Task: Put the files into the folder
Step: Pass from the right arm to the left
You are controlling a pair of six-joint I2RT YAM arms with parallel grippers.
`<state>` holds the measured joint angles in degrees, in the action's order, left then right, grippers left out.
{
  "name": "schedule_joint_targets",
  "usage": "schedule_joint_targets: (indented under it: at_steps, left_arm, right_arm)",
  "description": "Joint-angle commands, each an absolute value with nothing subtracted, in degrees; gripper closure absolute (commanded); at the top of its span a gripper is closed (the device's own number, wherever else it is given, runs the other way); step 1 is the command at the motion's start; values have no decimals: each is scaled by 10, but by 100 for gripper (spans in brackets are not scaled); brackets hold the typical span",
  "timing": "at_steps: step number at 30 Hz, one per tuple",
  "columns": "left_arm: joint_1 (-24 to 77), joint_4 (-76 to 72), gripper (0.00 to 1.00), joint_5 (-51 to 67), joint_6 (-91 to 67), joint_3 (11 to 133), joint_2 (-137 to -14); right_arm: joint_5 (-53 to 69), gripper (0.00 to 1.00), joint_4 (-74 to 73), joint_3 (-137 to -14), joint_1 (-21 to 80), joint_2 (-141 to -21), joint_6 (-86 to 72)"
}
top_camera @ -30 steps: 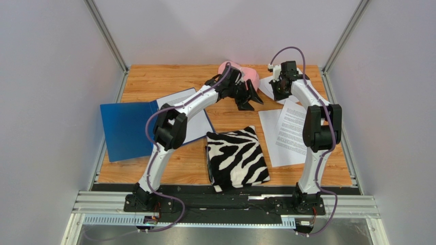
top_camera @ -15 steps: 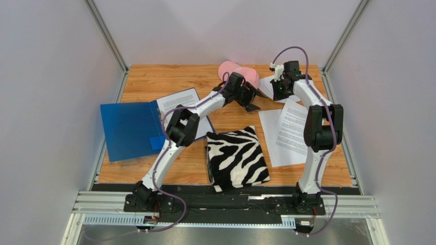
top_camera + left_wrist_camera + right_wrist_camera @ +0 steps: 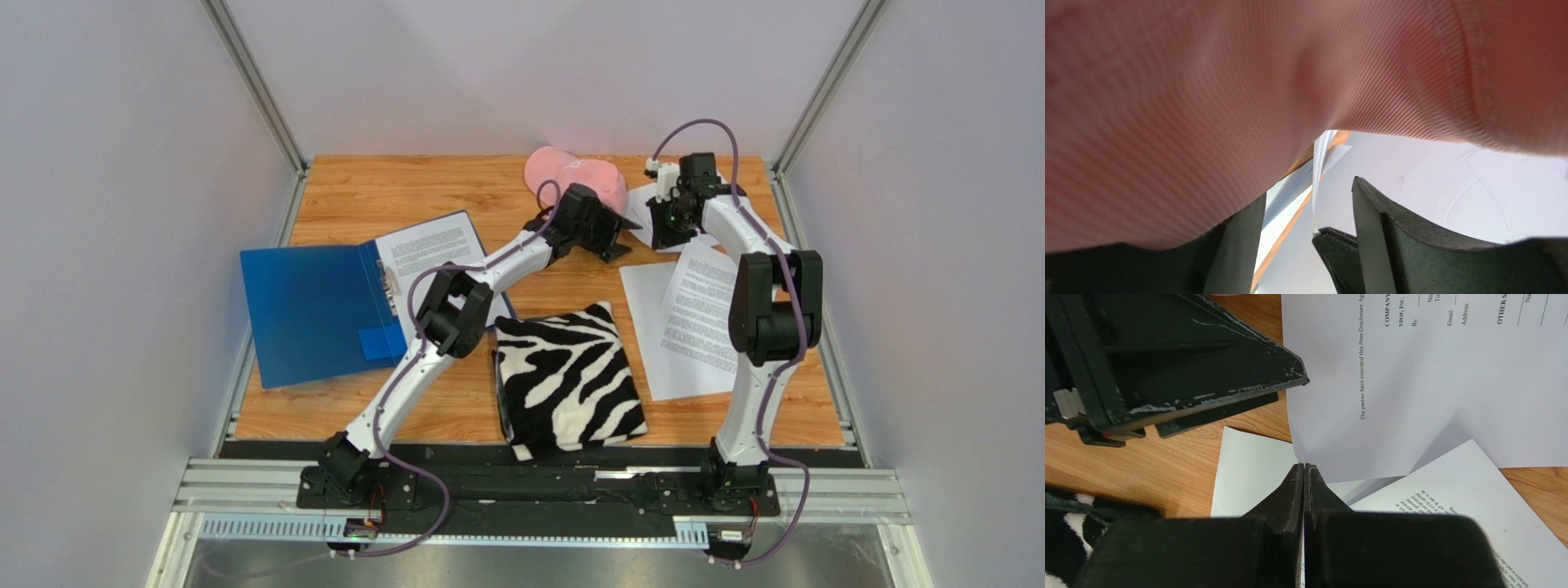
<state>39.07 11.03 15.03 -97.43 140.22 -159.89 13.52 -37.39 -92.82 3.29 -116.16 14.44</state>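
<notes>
The blue folder lies open at the left with one printed sheet on its right half. More files lie at the right. My right gripper is shut on the corner of one white sheet, raised off the table at the back right. My left gripper is open just under the pink cap, and that sheet's edge hangs between its fingers. The left gripper's black finger shows close by in the right wrist view.
A zebra-striped cloth lies in the middle near the front. The pink cap sits at the back, touching my left wrist. Metal frame posts and grey walls close in both sides.
My left arm has reached right and back, bringing its open gripper up to the sheet held by the right gripper. The right gripper has stayed shut and nearly still.
</notes>
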Motion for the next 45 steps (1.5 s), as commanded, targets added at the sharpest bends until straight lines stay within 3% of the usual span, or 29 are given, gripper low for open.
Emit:
schedule_joint_targets:
  at_steps: [1,12,15,16,19,20,22,26,29,31,38,45]
  left_arm:
    - [409,62,40,105,-995,1410,-1611]
    - [421,32,59,83,-994,1400,-1606]
    - [420,25,69,84,-978,1397,-1601]
    - [419,25,79,85,-975,1396,-1598]
    - [417,28,97,90,-955,1395,-1591]
    - [417,28,100,92,-948,1393,-1588]
    - [416,25,100,98,-937,1390,-1579]
    - [416,25,100,99,-889,1398,-1564]
    - [420,20,100,110,-868,1423,-1560]
    - [424,7,100,115,-864,1425,-1552]
    - [440,-24,100,145,-874,1423,-1516]
    - [444,-28,100,177,-874,1394,-1453]
  right_arm:
    - [149,100,-361,-925,32,-1122,135]
    - [159,100,-372,-915,34,-1114,138]
    - [158,100,-374,-912,37,-1108,141]
    - [157,100,-378,-909,36,-1106,143]
    - [143,100,-378,-906,40,-1095,144]
    - [135,91,-377,-906,40,-1091,133]
    - [120,70,-374,-904,34,-1068,114]
    - [63,49,-352,-885,28,-1003,38]
    - [-51,41,-386,-899,24,-972,4]
    - [-99,39,-423,-919,5,-966,-45]
    - [-99,36,-411,-883,-61,-900,-62]
    - [-87,32,-289,-771,-60,-792,-10]
